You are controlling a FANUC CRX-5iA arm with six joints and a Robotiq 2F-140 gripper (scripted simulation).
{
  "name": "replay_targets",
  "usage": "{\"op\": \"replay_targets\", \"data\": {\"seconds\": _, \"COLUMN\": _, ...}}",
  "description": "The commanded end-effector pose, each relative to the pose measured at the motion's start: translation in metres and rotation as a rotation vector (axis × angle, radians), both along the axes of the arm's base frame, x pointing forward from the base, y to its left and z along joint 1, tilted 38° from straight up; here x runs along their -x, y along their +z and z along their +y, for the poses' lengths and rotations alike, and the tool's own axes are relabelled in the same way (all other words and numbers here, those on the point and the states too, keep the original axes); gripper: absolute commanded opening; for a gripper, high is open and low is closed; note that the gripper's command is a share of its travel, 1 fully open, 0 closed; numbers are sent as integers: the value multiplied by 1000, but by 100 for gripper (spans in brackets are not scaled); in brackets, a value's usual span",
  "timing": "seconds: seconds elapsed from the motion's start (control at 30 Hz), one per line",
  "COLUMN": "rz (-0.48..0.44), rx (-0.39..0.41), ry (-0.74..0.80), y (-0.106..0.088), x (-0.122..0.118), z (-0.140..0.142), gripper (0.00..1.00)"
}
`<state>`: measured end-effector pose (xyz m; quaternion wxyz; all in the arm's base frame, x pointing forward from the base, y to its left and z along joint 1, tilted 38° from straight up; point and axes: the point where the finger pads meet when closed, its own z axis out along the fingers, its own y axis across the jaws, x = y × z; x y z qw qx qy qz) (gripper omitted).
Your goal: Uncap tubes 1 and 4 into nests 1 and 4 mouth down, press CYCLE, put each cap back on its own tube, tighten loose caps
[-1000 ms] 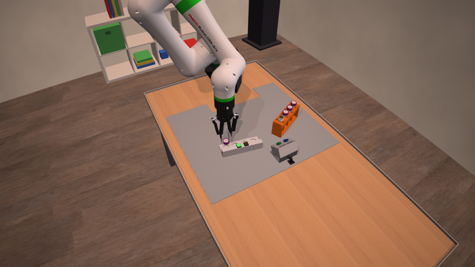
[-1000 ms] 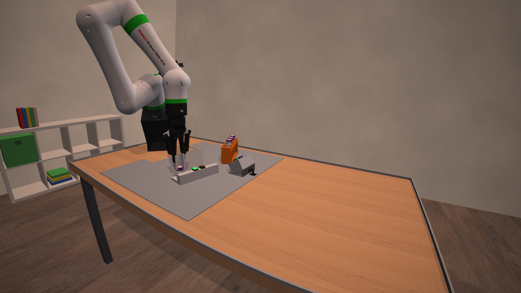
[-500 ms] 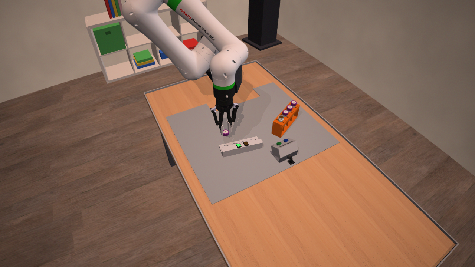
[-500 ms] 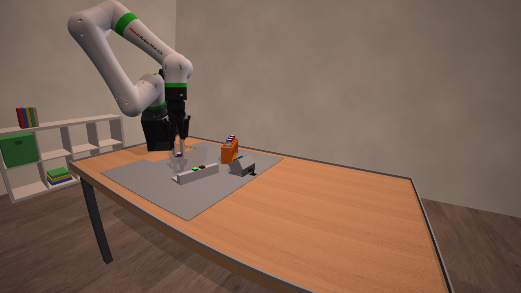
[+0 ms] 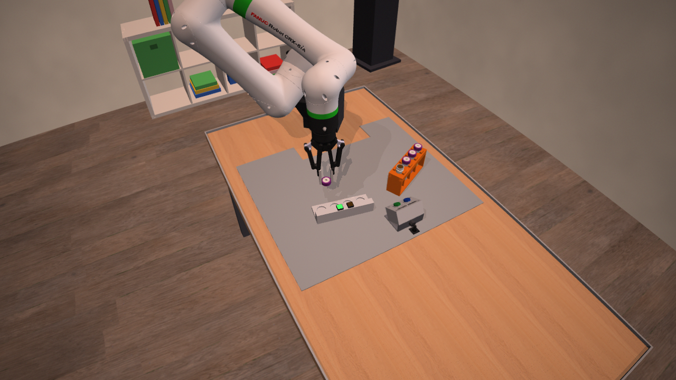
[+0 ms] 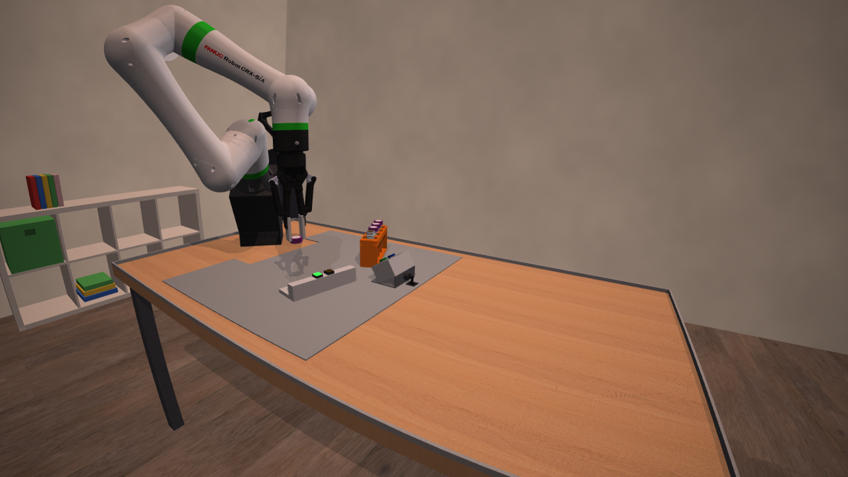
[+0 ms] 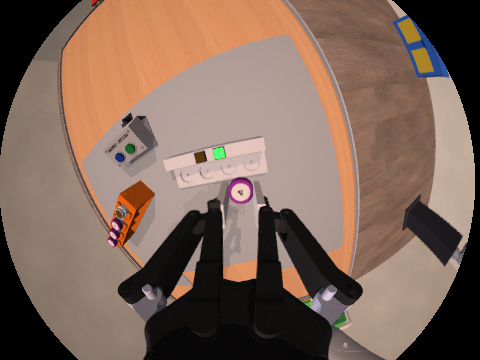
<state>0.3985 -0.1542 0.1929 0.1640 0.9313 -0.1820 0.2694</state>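
One small round purple cap with a white top (image 5: 326, 180) is pinched between the fingertips of the black two-finger gripper (image 5: 325, 176), held in the air above the grey mat (image 5: 330, 245), near the white cap tray (image 5: 342, 213); the tray's green lamp (image 5: 339, 206) is lit; three purple caps sit on the orange decapping station (image 5: 401, 177), one tube (image 5: 400, 168) uncapped.
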Motion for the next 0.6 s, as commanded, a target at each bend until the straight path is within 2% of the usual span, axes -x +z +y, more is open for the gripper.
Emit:
{"op": "replay_targets", "data": {"seconds": 0.0, "rz": -119, "rx": -99, "ry": -232, "y": -12, "x": -6, "z": 28, "gripper": 0}}
{"op": "replay_targets", "data": {"seconds": 0.17, "rz": -123, "rx": -102, "ry": -239, "y": -21, "x": -11, "z": 50, "gripper": 0}}
{"op": "replay_targets", "data": {"seconds": 0.23, "rz": -123, "rx": -102, "ry": -239, "y": -21, "x": -11, "z": 50, "gripper": 0}}
{"op": "replay_targets", "data": {"seconds": 0.37, "rz": -123, "rx": -102, "ry": -239, "y": -33, "x": -18, "z": 80, "gripper": 0}}
{"op": "replay_targets", "data": {"seconds": 0.57, "rz": -123, "rx": -102, "ry": -239, "y": -46, "x": -26, "z": 111, "gripper": 0}}
